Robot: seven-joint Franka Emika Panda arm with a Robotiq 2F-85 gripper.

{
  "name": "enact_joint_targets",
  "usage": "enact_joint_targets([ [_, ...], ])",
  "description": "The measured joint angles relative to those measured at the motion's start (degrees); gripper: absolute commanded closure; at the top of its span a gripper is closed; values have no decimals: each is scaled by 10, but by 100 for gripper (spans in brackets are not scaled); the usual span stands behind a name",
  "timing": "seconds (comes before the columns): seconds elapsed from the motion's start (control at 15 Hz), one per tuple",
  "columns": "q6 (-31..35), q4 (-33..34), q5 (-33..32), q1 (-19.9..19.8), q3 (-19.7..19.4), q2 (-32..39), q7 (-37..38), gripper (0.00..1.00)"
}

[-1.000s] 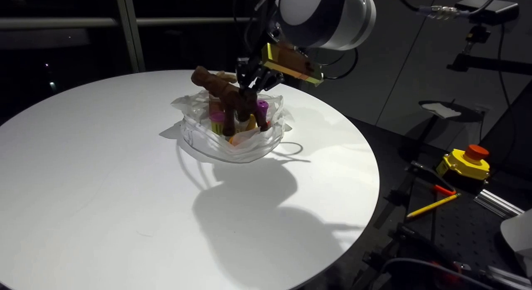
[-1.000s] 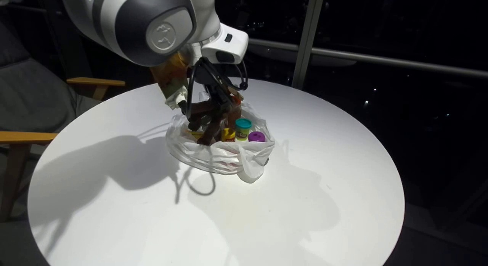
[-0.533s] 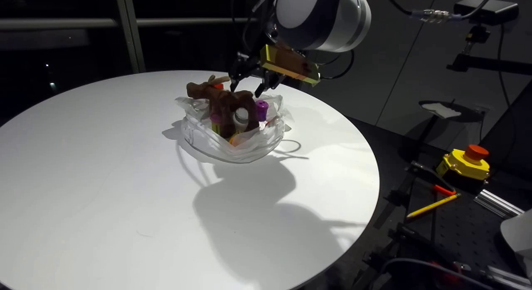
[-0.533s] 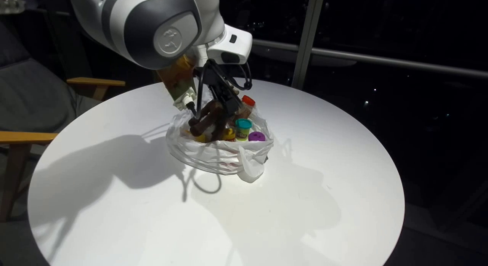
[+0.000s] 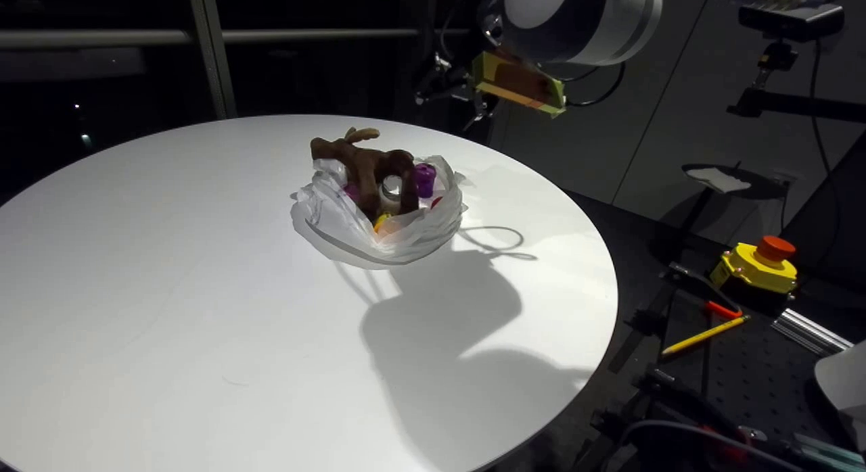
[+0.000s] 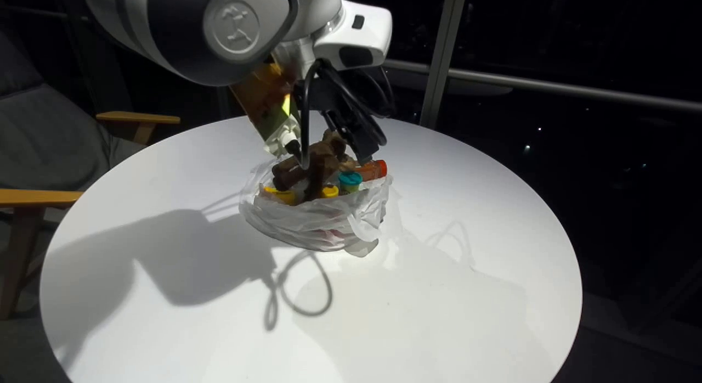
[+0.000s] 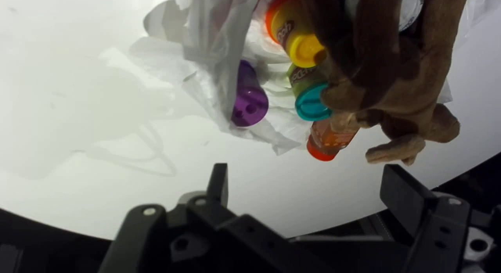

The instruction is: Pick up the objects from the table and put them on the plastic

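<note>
Wrist view is showing the fingers [image 7: 217, 183] standing wide apart and gripping nothing, while the lump [image 7: 411, 95], purple cup [image 7: 250, 99], yellow cup [image 7: 293, 30] and teal cup [image 7: 309, 97] are sitting within the plastic [image 7: 219, 61] ahead of the fingers. Placing is probably nearing completion, perhaps leaving only the jar [image 7: 334, 135] for tucking in. Compared with a moment ago, the fingers are hovering farther from the lump, and the jar is leaning lower, poking past the plastic on the fingers' side.

Plastic bag [image 6: 307, 224] on table [image 6: 433, 306], jars [image 7: 313, 104] inside, figure [image 5: 365, 163] among them, bottle [image 6: 372, 171] apparently across the bag's edge
</note>
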Motion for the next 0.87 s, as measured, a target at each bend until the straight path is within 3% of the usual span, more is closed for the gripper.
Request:
enact_joint_targets([
  [0.27,-46,-67,-18,144,-180,-72,0,0],
  [0.53,-186,-88,-161,272,-350,-98,53,0],
  [0.73,-275,-99,-263,325,-396,-149,103,0],
  [0.87,-290,-107,-275,333,-401,-176,107,0],
])
